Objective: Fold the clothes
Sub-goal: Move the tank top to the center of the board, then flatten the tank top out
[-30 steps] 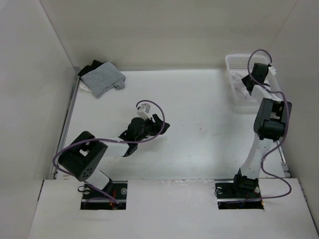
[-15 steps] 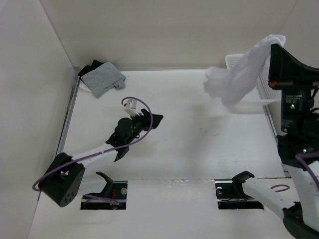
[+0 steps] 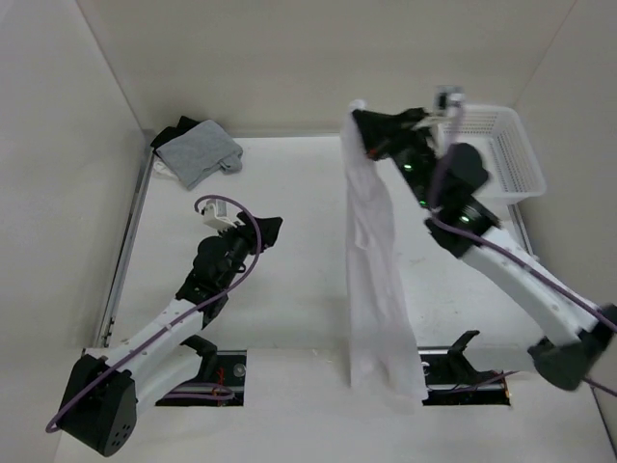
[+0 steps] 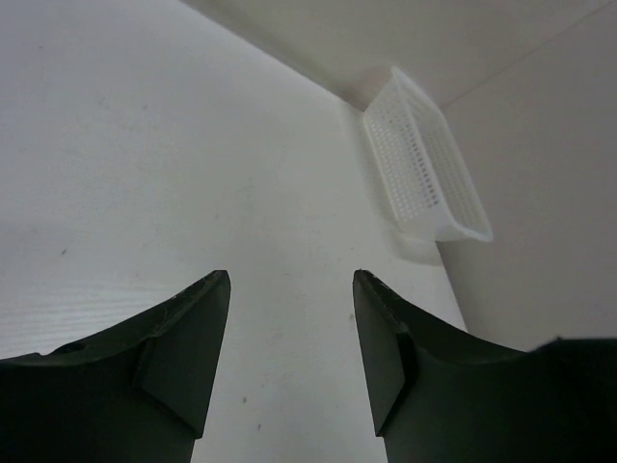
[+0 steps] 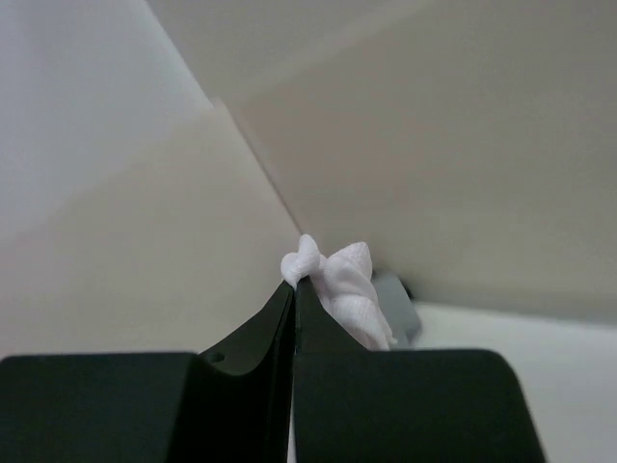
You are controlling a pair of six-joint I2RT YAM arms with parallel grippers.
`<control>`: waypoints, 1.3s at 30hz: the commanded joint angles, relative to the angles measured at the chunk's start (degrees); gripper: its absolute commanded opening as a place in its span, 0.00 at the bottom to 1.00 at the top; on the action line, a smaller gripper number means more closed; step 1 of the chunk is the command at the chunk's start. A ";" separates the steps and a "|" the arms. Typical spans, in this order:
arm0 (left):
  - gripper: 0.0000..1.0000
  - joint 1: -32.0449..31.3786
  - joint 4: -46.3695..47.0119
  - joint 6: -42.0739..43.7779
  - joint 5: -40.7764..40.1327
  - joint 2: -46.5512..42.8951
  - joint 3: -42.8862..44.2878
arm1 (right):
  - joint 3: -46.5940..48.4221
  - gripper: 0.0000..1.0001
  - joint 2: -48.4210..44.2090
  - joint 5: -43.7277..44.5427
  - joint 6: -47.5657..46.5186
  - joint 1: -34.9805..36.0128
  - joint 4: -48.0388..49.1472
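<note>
From the right end effector [image 3: 366,135], clamped on its top, the white shirt [image 3: 376,280] hangs.

I count two arms from here, the left arm [image 3: 174,313] and the right arm [image 3: 521,280], so two grippers as well: the left gripper [image 3: 268,228] and the right gripper [image 3: 366,127]. I see four pieces of clothing: one shirt [image 3: 371,270], one grey garment [image 3: 198,154], one black garment [image 3: 178,128] and one white garment. There is one basket [image 3: 506,149] and one table [image 3: 289,193].
</note>
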 commanded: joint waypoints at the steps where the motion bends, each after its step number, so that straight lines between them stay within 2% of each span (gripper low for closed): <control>1: 0.53 1.12 -1.26 0.49 0.10 1.99 -1.75 | 2.06 0.01 19.96 -5.30 6.51 -4.67 2.82; 4: 0.52 0.51 -1.70 1.19 0.36 3.74 -2.45 | 15.37 0.01 36.61 -4.42 7.56 -8.09 0.02; 8: 0.52 -1.77 -4.33 3.21 -0.34 5.42 -2.11 | 31.93 0.04 48.17 -2.75 9.41 -12.14 -6.67; 9: 0.52 -2.47 -6.26 4.17 -1.30 5.51 -2.10 | 35.78 0.12 50.01 -2.49 9.93 -13.19 -7.98; 11: 0.52 -3.00 -8.03 4.62 -2.80 5.51 -2.10 | 36.97 0.33 49.34 -3.10 10.03 -14.25 -8.00; 12: 0.52 -4.31 -11.43 4.88 -4.98 5.94 -1.93 | 34.70 0.47 46.98 -2.31 9.07 -14.60 -7.21; 13: 0.52 -5.46 -13.46 5.06 -5.69 6.21 -1.67 | 31.81 0.55 44.87 -1.96 8.10 -14.69 -6.16; 14: 0.51 -6.08 -14.61 5.15 -5.96 6.30 -1.49 | 29.08 0.58 43.02 -1.87 7.74 -14.69 -5.63; 15: 0.49 -7.74 -17.15 5.41 -6.66 6.30 -1.40 | 22.53 0.59 39.00 -2.13 7.48 -14.69 -4.93; 17: 0.40 -10.29 -20.84 5.50 -7.72 6.56 -0.96 | 13.80 0.46 34.32 -2.39 7.39 -14.34 -4.04; 20: 0.23 -16.77 -29.53 4.02 -7.90 8.05 0.00 | -5.84 0.00 24.67 -1.00 10.27 -11.99 -3.25; 23: 0.24 -22.05 -33.06 0.08 -6.85 7.88 -0.17 | -18.54 0.00 17.80 0.94 12.65 -9.08 0.34; 27: 0.39 -28.39 -35.63 -5.39 -6.31 7.18 -0.08 | -31.39 0.05 8.65 2.26 14.77 -5.91 3.08; 29: 0.43 -30.69 -35.19 -7.50 -7.28 7.96 -0.08 | -36.32 0.06 4.96 2.70 15.73 -4.42 3.08; 33: 0.43 -34.73 -35.72 -8.91 -10.35 10.87 2.46 | -44.93 0.09 -1.63 4.98 17.75 -2.13 2.55; 37: 0.41 -41.57 -39.22 -9.53 -18.51 14.81 6.58 | -53.19 0.13 -9.63 6.75 21.09 -1.42 0.89; 39: 0.41 -43.25 -41.51 -9.53 -20.11 18.06 8.87 | -55.92 0.15 -13.23 6.83 22.15 -1.42 -0.52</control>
